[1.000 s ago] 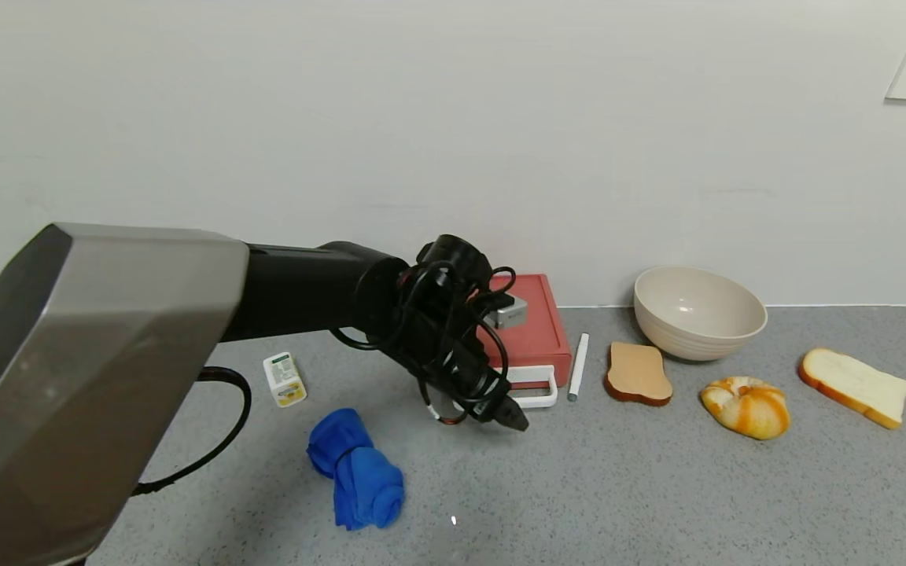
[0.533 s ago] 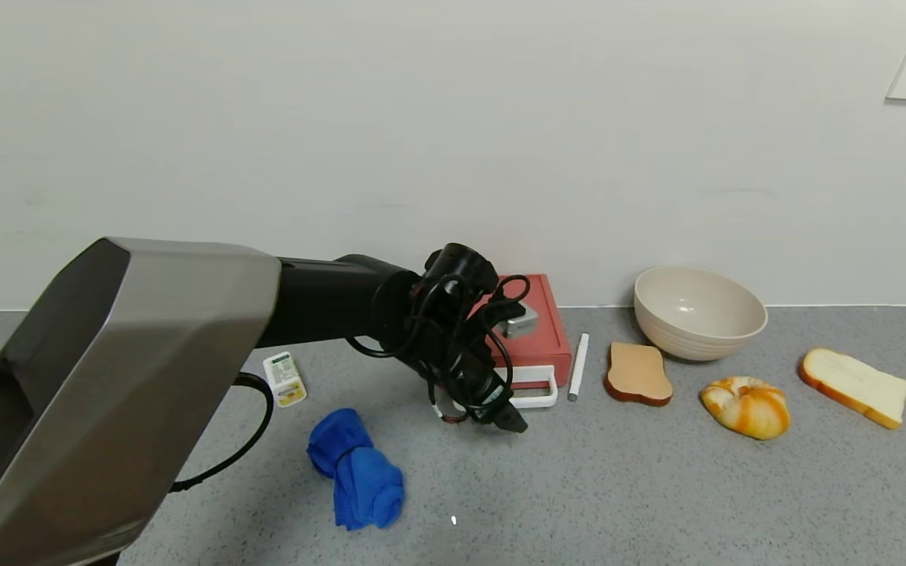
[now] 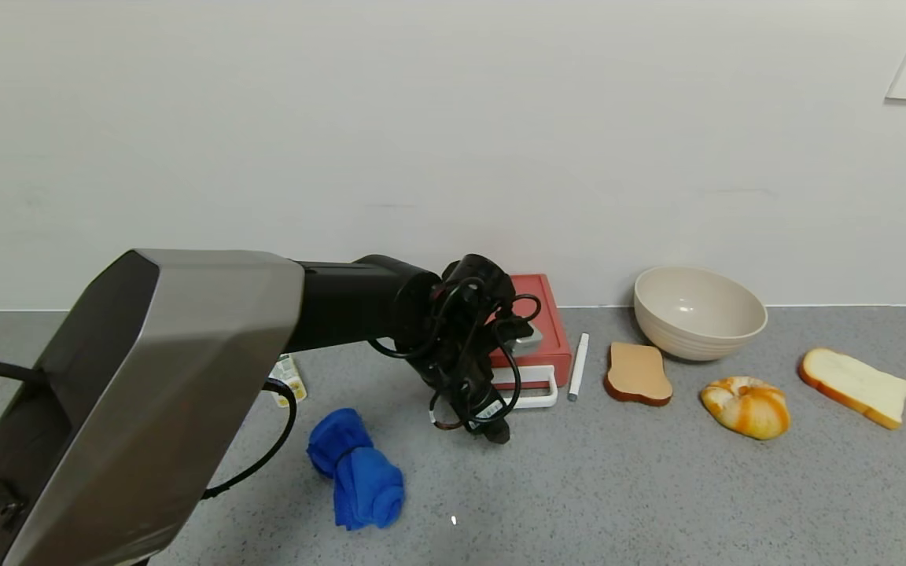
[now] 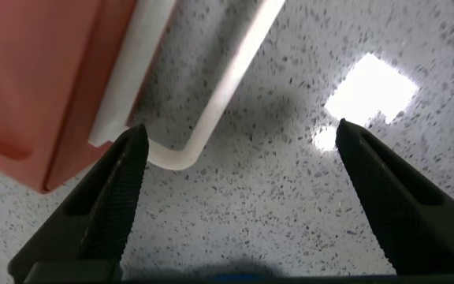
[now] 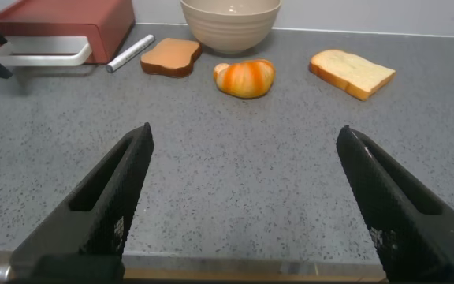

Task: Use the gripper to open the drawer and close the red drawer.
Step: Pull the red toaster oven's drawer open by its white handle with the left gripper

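Observation:
The salmon-red drawer (image 3: 538, 324) stands against the wall, its white loop handle (image 3: 535, 389) facing me. My left gripper (image 3: 492, 428) hangs low over the counter just in front of the handle's left corner. In the left wrist view the left gripper (image 4: 239, 138) is open and empty. One finger (image 4: 120, 189) lies by the corner of the handle (image 4: 211, 118), and the red box (image 4: 30, 71) is beyond it. My right gripper (image 5: 243, 150) is open and empty above the counter's near edge, out of the head view.
To the right of the drawer lie a white marker (image 3: 578, 365), a brown toast slice (image 3: 638, 373), a beige bowl (image 3: 698, 312), a croissant (image 3: 745, 405) and a white bread slice (image 3: 854, 387). A blue cloth (image 3: 359, 472) and a small bottle (image 3: 289, 381) lie to the left.
My left arm has reached further in, and its gripper has turned and shifted slightly left, ending steeper and closer in front of the handle. The drawer has not moved.

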You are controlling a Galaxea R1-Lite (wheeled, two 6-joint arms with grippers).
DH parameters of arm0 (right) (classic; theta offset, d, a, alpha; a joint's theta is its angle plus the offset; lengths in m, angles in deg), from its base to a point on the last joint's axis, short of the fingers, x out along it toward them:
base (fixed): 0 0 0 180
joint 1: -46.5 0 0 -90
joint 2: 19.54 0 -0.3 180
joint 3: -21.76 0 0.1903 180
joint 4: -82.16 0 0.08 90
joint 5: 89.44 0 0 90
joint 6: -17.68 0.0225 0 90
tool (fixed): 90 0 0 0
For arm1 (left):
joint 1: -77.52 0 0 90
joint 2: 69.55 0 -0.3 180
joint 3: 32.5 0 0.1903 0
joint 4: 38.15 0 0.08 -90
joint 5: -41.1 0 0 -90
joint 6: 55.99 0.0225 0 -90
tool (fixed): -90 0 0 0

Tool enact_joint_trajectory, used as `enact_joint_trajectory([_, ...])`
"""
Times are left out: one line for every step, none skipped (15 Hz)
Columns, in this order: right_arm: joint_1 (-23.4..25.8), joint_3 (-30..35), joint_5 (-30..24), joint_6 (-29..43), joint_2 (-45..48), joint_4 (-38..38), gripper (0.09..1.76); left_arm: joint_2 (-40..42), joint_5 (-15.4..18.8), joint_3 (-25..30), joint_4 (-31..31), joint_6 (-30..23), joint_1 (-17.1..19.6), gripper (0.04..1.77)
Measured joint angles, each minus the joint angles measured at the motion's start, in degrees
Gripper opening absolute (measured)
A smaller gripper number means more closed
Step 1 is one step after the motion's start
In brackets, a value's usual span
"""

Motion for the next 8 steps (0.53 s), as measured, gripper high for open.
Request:
enact_joint_trajectory([0.0,0.0,0.0,0.0,0.0,0.0,1.71,-0.4,-0.6,-0.4,1.2,0.0,-0.1,1.72])
enact_joint_trajectory([0.0,0.0,0.0,0.0,0.0,0.0,1.71,-0.8,-0.9,-0.9,2.2,0.0,-0.3,1.72])
enact_joint_trajectory([0.0,0.0,0.0,0.0,0.0,0.0,1.71,-1.2,-1.1,-1.3,2.4,0.0,-0.5,1.72])
enact_joint_trajectory([0.0,0.0,0.0,0.0,0.0,0.0,1.71,-1.6,-1.5,-1.5,2.5,0.0,-0.6,1.72])
enact_joint_trajectory([0.0,0.0,0.0,0.0,0.0,0.0,1.71,-1.9,-2.4,-1.8,2.5,0.1,-0.6,1.72])
enact_joint_trajectory([0.0,0.0,0.0,0.0,0.0,0.0,1.71,-2.2,-3.1,-1.9,2.5,0.3,-0.6,1.72])
enact_joint_trajectory([0.0,0.0,0.0,0.0,0.0,0.0,1.71,-2.6,-3.6,-2.0,2.5,0.6,-0.8,1.72])
enact_joint_trajectory([0.0,0.0,0.0,0.0,0.0,0.0,1.71,-2.8,-4.1,-2.1,2.3,0.9,-0.9,1.72])
